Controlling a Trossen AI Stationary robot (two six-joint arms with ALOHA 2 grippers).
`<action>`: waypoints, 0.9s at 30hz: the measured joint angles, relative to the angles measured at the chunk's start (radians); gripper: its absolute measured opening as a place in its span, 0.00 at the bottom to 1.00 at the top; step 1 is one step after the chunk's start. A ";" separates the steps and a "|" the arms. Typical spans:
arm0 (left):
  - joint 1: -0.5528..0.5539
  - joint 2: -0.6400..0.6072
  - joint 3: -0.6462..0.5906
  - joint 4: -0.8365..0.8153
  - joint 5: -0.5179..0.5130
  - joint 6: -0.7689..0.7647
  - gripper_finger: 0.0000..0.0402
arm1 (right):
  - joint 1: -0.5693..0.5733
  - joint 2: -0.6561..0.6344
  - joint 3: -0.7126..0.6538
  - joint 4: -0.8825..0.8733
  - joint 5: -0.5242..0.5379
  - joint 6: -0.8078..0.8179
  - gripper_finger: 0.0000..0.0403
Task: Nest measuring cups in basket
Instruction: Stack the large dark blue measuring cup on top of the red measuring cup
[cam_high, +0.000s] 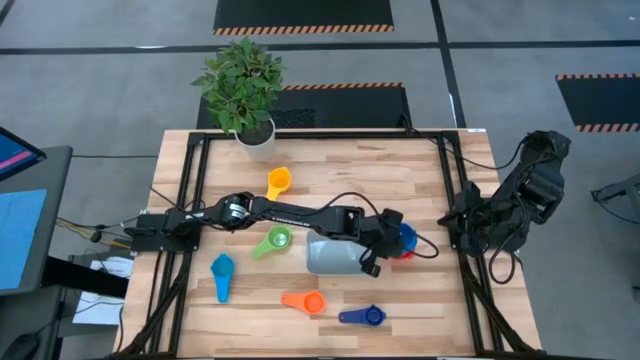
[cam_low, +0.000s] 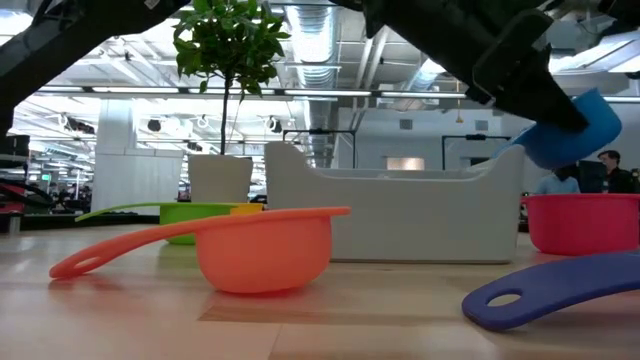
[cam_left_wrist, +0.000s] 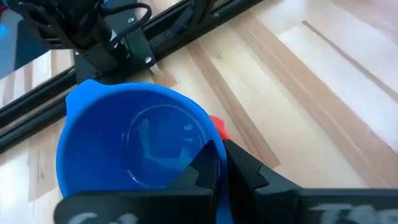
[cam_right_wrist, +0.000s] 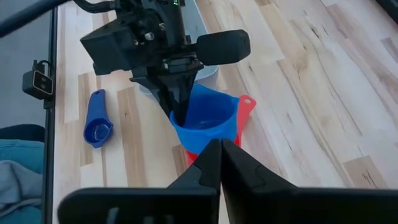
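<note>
My left gripper (cam_high: 392, 237) reaches across the table and is shut on a blue measuring cup (cam_left_wrist: 137, 149), just past the right end of the pale grey basket (cam_high: 335, 255). The blue cup (cam_low: 575, 130) hangs right above a red cup (cam_low: 580, 220) that stands on the table. Yellow (cam_high: 278, 182), green (cam_high: 272, 241), light blue (cam_high: 221, 275), orange (cam_high: 303, 301) and dark blue (cam_high: 363, 316) cups lie on the wood around the basket. My right gripper (cam_right_wrist: 221, 155) is shut on nothing, held high at the table's right edge. My left gripper holds the blue cup by its wall at the rim (cam_left_wrist: 214, 146), on the side nearest the basket. One finger (cam_left_wrist: 199, 174) is inside the bowl and the other (cam_left_wrist: 249, 168) outside. The fingers slant down from the table's left. The cup hangs mouth up, slightly tilted, clear of the red cup.
A white pot with a green plant (cam_high: 255, 135) stands at the far edge. The black frame rails (cam_high: 455, 200) run along the table's sides, and the folded right arm (cam_high: 505, 210) stands at the right rail. Bare wood lies to the right of the red cup.
</note>
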 joint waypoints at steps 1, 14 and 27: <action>0.000 0.000 0.000 -0.005 0.000 0.000 0.00 | 0.000 0.000 0.000 0.001 0.000 0.000 0.06; 0.009 0.036 0.000 0.022 0.019 -0.016 0.00 | 0.000 0.000 0.000 0.006 -0.001 0.000 0.09; 0.014 0.035 0.000 0.001 0.052 -0.030 0.04 | 0.000 0.000 0.000 0.006 -0.023 -0.001 0.06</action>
